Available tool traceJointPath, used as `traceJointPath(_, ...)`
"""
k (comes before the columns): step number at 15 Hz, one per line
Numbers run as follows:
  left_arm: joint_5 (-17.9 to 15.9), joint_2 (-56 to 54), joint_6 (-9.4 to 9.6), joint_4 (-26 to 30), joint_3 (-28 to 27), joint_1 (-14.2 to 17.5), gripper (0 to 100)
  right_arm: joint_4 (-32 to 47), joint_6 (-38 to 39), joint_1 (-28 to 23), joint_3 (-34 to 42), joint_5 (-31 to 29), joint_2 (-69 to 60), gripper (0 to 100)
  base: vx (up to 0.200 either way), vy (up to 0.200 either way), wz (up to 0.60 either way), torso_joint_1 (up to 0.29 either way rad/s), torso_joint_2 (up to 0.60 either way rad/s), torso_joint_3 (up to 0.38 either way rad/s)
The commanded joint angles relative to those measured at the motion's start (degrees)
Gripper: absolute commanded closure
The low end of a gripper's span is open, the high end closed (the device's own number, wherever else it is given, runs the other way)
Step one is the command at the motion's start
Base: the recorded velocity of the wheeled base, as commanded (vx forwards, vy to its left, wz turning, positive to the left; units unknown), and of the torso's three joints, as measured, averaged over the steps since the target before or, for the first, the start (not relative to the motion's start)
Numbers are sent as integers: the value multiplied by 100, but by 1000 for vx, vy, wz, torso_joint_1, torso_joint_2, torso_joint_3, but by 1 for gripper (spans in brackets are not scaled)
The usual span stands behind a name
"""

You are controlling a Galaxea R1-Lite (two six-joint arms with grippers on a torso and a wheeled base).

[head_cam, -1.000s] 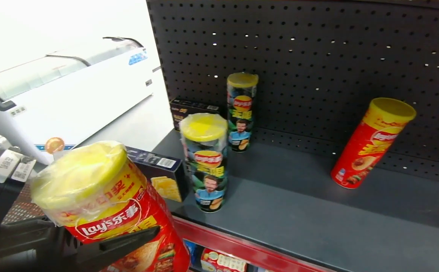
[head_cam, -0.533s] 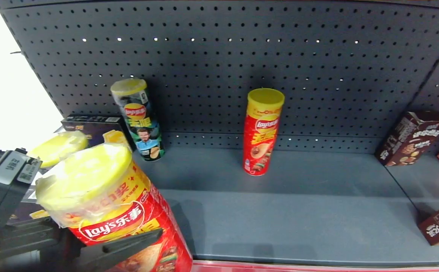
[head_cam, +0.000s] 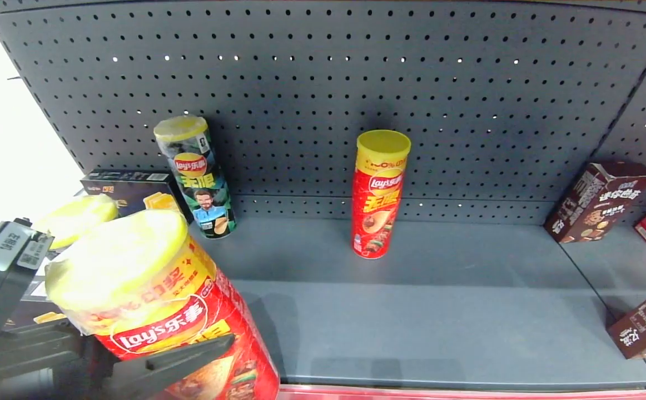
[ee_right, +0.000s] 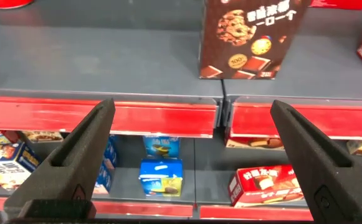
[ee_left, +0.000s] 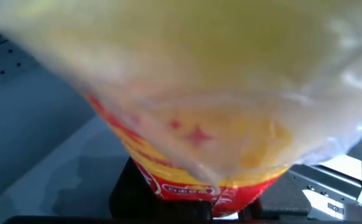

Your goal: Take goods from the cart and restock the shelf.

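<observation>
Lower shelf (ee_right: 199, 186), past right tool's (ee_right: 192, 104) spread fingers (ee_right: 75, 155), holds blue boxes (ee_right: 160, 176).

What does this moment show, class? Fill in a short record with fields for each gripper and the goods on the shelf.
left gripper: shut on the wrapped red can, at the shelf's front left
right gripper: open, empty, facing the shelf's red front edge
shelf: grey, pegboard back
green can: upright, back left
middle red can: upright, back middle
brown box: right end
</observation>
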Motion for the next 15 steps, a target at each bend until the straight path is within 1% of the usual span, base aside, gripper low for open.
traceJointPath(1, 2, -1, -1, -3, 6, 0, 100, -2, -4, 3, 0, -2, 8, 0, 0, 0, 0, 0, 0, 0)
traceJointPath(10, 28, -19, -1, -3, 24, 9, 100, 16, -4, 3, 0, -2, 8, 0, 0, 0, 0, 0, 0, 0)
traceJointPath(11, 37, -28, -1, -3, 41, 9, 100, 16, -110, -15, -44, -63, 61, 0, 0, 0, 0, 0, 0, 0)
traceJointPath(12, 55, -19, 8, -29, 94, 9, 100, -19, -189, 64, -1477, 42, 1396, 0, 0, 0, 0, 0, 0, 0)
traceJointPath(13, 55, -19, 8, -29, 129, 0, 100, 25, 40, 126, -2285, 86, 2337, 0, 0, 0, 0, 0, 0, 0)
traceJointPath(14, 46, -19, 17, -38, 208, 0, 100, 25, -48, 222, -2505, 288, 2416, 0, 0, 0, 0, 0, 0, 0)
traceJointPath(15, 46, -19, 17, -55, 278, 9, 100, 95, -400, 275, -2716, 508, 2557, 0, 0, 0, 0, 0, 0, 0)
